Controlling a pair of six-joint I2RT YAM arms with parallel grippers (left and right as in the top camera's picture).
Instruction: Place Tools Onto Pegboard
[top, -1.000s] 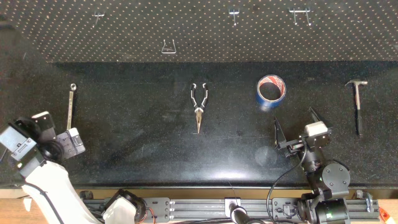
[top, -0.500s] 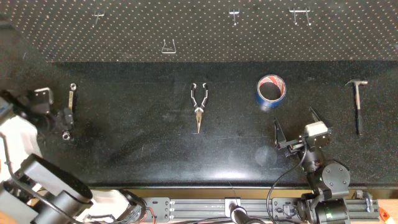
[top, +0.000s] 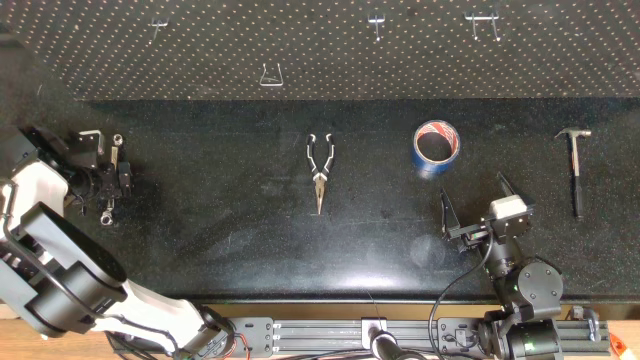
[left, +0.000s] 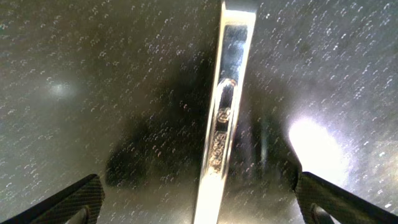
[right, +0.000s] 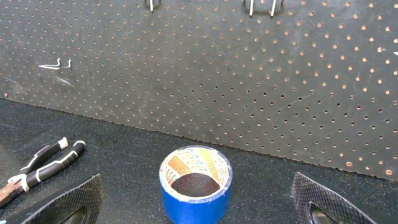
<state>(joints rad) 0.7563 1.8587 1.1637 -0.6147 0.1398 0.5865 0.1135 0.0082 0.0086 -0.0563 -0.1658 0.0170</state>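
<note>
Pegboard (right: 249, 93) stands beyond the right end effector (top: 472, 195), which is wide open and empty, with the tape roll (right: 195, 183) just ahead of it. The wrench (left: 227, 112) lies flat on the bench (top: 220, 220) beneath the left end effector (left: 199, 205), between its spread fingers, ungripped.

wrench (left: 224, 118) silver, flat on worktop (top: 230, 230), far left | pliers (top: 319, 170) black-white handles toward pegboard (top: 300, 50), centre | tape roll (top: 437, 146) blue, hole up, right of pliers | hammer (top: 575, 170) flat, far right, head toward pegboard
</note>
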